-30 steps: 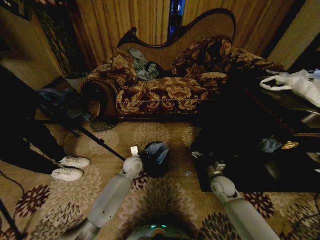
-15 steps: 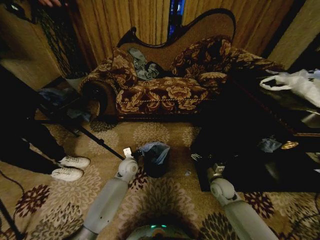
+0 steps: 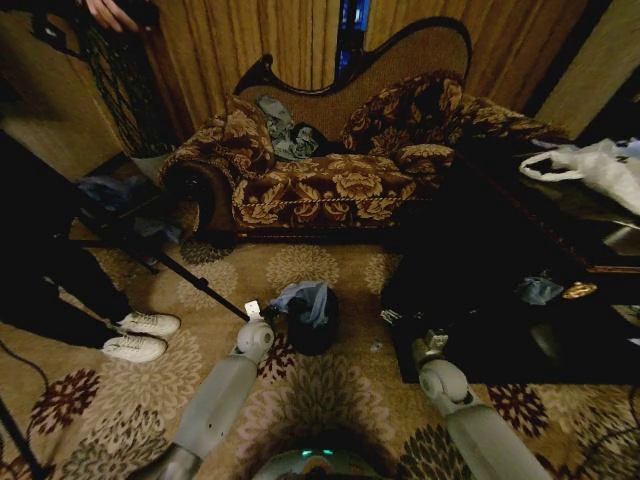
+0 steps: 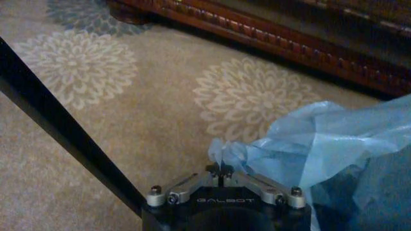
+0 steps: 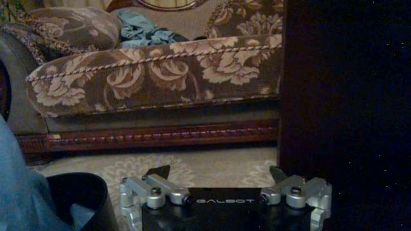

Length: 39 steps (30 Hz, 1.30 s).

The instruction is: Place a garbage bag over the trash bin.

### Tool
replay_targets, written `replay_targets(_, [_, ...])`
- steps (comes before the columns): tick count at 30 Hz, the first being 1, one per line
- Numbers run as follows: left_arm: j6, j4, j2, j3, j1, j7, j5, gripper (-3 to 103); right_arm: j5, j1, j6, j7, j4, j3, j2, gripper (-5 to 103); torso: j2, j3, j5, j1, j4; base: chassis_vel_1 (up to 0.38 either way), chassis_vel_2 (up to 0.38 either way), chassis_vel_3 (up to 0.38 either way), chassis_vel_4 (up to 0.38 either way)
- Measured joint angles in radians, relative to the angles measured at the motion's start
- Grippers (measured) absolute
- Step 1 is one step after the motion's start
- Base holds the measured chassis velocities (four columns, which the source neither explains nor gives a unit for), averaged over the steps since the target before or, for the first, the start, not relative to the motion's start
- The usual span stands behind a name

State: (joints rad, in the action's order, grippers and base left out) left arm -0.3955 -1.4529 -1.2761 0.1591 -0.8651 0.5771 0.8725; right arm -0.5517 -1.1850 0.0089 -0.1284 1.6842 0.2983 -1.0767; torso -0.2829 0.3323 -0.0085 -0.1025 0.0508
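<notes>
Left gripper point(image 4: 220, 169), its fingers pinched together on a corner of the garbage bag point(image 4: 321, 144), is seen low over the patterned carpet point(image 4: 96, 72), just beside the trash bin point(image 3: 312, 325). From the head view, the light blue film point(image 3: 305, 297) is bunched over the bin's mouth and drawn toward the left gripper point(image 3: 256, 313), with the black bin standing on the floor in front of the floral sofa point(image 3: 320, 185). Only part of the rim appears to be covered; the bag is judged to be draped rather than seated, and the step in hand is taken to be the stretching of the bag's edge outward and down over the near-left side of the rim.

Right gripper point(image 5: 224, 180) is held with its fingers spread wide and nothing between them, near the floor to the right of the bin, whose dark wall point(image 5: 80, 197) is caught at the edge of the right wrist view alongside a fold of blue film point(image 5: 19, 192).

For the step to be done well, the pinched corner should be kept taut and carried past the rim before being lowered, so that the thin film is not torn or pulled out of the bin. Since the bin looks light, a steadying hold from the idle gripper point(image 3: 428, 345) may be needed so that it is not tipped or dragged across the carpet.
</notes>
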Motion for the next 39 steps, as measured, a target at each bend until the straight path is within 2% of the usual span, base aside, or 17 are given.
replay_targets(7, [0.007, 0.036, -0.008, -0.004, 0.004, -0.025, -0.012, 0, -0.007, -0.017, 0.004, 0.010, 0.024, -0.003, -0.003, 100, 0.000, 0.000, -0.0001, 0.000, 0.0000, 0.000, 0.000, 0.000, 0.000])
replay_targets(9, [0.007, 0.026, -0.009, -0.005, -0.006, -0.027, -0.017, 0, -0.094, -0.050, -0.022, 0.001, 0.094, -0.001, -0.010, 100, 0.000, 0.000, 0.0000, 0.000, 0.0000, 0.000, 0.000, 0.000, 0.000])
replay_targets(10, [0.007, 0.026, -0.009, -0.005, -0.006, -0.027, -0.017, 0, -0.094, -0.050, -0.022, 0.001, 0.094, -0.001, -0.010, 100, 0.000, 0.000, 0.0000, 0.000, 0.0000, 0.000, 0.000, 0.000, 0.000])
replay_targets(13, [0.007, 0.015, -0.010, -0.005, -0.013, -0.029, -0.023, 0, -0.190, -0.082, -0.076, -0.038, 0.192, -0.014, -0.024, 100, 0.000, 0.000, -0.0002, 0.000, 0.0001, 0.000, 0.000, 0.000, 0.000])
replay_targets(17, [0.007, 0.015, -0.014, -0.005, -0.014, -0.030, -0.027, 0, -0.229, -0.085, -0.103, -0.068, 0.227, -0.039, -0.039, 100, 0.000, 0.000, -0.0003, 0.000, 0.0001, 0.000, 0.000, 0.000, 0.000])
replay_targets(18, [0.007, 0.015, -0.018, -0.005, -0.015, -0.031, -0.032, 0, -0.289, -0.075, -0.125, -0.118, 0.253, -0.084, -0.061, 100, 0.000, 0.000, 0.0000, 0.000, 0.0001, 0.000, 0.000, 0.000, 0.000])
replay_targets(21, [0.007, 0.015, -0.022, -0.007, -0.018, -0.031, -0.038, 0, -0.365, -0.042, -0.139, -0.182, 0.269, -0.161, -0.088, 100, 0.000, 0.000, -0.0001, 0.000, 0.0000, 0.000, 0.000, 0.000, 0.000])
replay_targets(28, [0.013, 0.015, -0.033, -0.010, -0.026, -0.031, -0.050, 0, -0.355, 0.036, -0.131, -0.168, 0.170, -0.254, -0.146, 100, 0.000, 0.000, -0.0001, 0.000, -0.0001, 0.000, 0.000, 0.000, 0.000])
replay_targets(39, [0.013, 0.012, -0.039, -0.011, -0.033, -0.030, -0.056, 0, -0.334, 0.088, -0.115, -0.144, 0.104, -0.313, -0.212, 100, 0.000, 0.000, -0.0002, 0.000, 0.0000, 0.000, 0.000, 0.000, 0.000])
